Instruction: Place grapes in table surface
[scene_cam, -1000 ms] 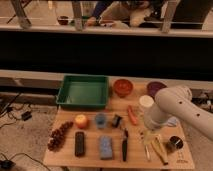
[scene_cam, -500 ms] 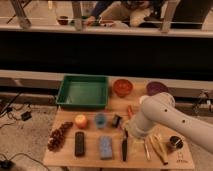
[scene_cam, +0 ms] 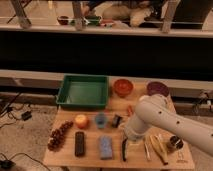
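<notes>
Camera view looks down on a light wooden table (scene_cam: 91,159) with a white arm (scene_cam: 165,120) reaching in from the right and bending down over its middle. The pincer (scene_cam: 129,137) sits at the low end of that arm, well above the tabletop near the front centre, largely hidden by the arm's own bulk; its jaws stand wide. The grapes (scene_cam: 60,135), a long dark red-purple bunch, lie flat on the table well to the left of the pincer, close to the left front corner, apart from it and untouched. Between the grapes and the pincer sit an orange round fruit (scene_cam: 81,121), a black rectangular block (scene_cam: 79,143) lying lengthwise just beside the bunch, a small blue cup (scene_cam: 101,119) and a blue sponge-like pad (scene_cam: 105,146). Just left of the pincer a small dark object (scene_cam: 116,120) rests on the wood; what it is cannot be told. Just below the pincer, toward the table's front edge, lies a slim tool with a dark handle (scene_cam: 124,148). To the pincer's right, partly under the arm, are some pale yellowish long items (scene_cam: 159,147) and a dark round container (scene_cam: 175,142). Behind the pincer and to the left, at the table's back, stands a green rectangular tray (scene_cam: 83,91); straight behind it is an orange-red bowl (scene_cam: 122,87), and behind to the right a purple bowl (scene_cam: 157,89).
</notes>
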`<move>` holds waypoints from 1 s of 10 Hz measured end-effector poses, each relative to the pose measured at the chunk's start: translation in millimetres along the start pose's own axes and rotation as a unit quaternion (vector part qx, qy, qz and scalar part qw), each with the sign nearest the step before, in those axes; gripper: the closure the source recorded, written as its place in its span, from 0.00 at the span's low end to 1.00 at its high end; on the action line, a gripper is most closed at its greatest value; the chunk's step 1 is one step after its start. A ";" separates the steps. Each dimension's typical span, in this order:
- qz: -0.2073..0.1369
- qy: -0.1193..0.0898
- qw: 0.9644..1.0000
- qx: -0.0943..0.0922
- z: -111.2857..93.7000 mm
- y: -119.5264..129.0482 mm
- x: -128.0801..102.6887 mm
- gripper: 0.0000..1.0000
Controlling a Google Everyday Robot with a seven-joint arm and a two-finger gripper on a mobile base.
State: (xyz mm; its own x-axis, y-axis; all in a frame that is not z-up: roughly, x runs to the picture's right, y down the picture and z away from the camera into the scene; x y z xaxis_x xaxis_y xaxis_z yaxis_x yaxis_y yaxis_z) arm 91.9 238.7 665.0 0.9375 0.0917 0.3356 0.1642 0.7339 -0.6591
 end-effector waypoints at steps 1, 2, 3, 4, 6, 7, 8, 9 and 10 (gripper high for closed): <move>0.001 0.000 1.000 0.000 -0.3 0.4 1.0 0.20; 0.000 0.000 1.000 0.000 0.1 0.0 0.1 0.20; 0.000 0.000 1.000 0.000 0.3 -0.3 -0.5 0.20; 0.002 0.001 1.000 -0.001 0.9 0.3 0.0 0.20; -0.001 -0.002 1.000 -0.012 18.5 2.6 -13.0 0.20; -0.004 -0.006 1.000 -0.014 25.9 1.3 -22.1 0.20; -0.012 -0.012 1.000 -0.019 37.3 -0.3 -36.9 0.20; -0.020 -0.016 0.999 -0.022 45.3 -1.6 -47.6 0.20; -0.026 -0.019 0.999 -0.023 50.0 -2.5 -54.3 0.20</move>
State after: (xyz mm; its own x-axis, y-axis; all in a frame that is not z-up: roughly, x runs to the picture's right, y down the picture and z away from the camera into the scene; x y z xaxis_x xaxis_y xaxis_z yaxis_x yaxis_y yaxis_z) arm 25.2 265.5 682.1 0.9150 0.0809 0.3953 0.2271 0.7066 -0.6702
